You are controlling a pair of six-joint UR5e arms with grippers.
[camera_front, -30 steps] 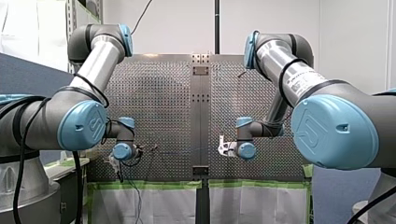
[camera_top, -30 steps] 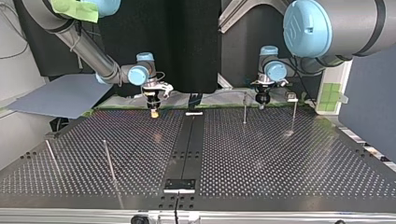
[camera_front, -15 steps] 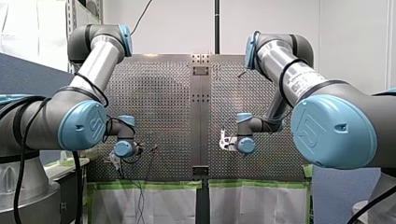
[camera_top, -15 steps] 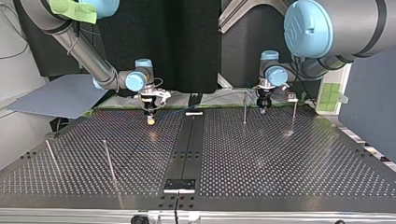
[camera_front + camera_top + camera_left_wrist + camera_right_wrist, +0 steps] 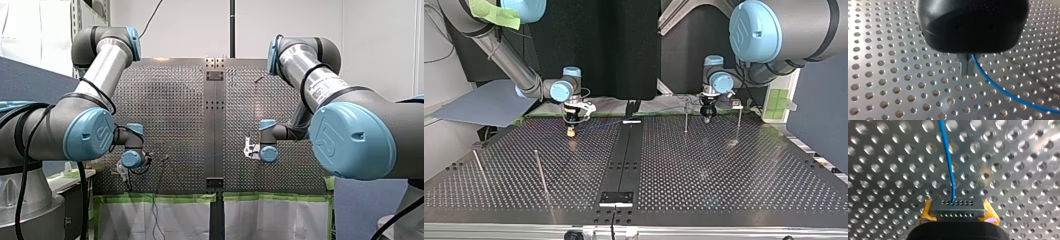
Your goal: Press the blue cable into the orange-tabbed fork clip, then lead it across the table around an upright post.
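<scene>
Two end effectors are hanging low over the perforated surface (image 5: 724,170), well apart from each other, with the blue cable (image 5: 948,157) stretching between them.

My right end effector (image 5: 957,203) is pinching the cable between its yellow pads (image 5: 926,213), closed down on it. The cable is leaving the grip at the grey drilled plate (image 5: 958,208) between the pads and running straight ahead over the holes. In the top view this end effector is pointing down at the view's left, just above the surface.

My left end effector (image 5: 967,72) is pressing its two metal fingers (image 5: 964,66) together with no gap showing. The cable is coming out right beside them from under the black body and curving away across the surface, so the grip appears to be closed on it. In the top view this end effector is hovering at the view's right, near the far edge of the surface. There it is sitting between an upright post (image 5: 686,116) on the side toward the middle and a second post (image 5: 739,122) further out.

Across the dark centre strip (image 5: 624,150) the cable is showing only as a faint blue line. Whether it is touching the upright post is too fine to tell. Two more posts, a slanting post (image 5: 540,172) and an outer post (image 5: 479,167), are standing at the view's left front.
</scene>
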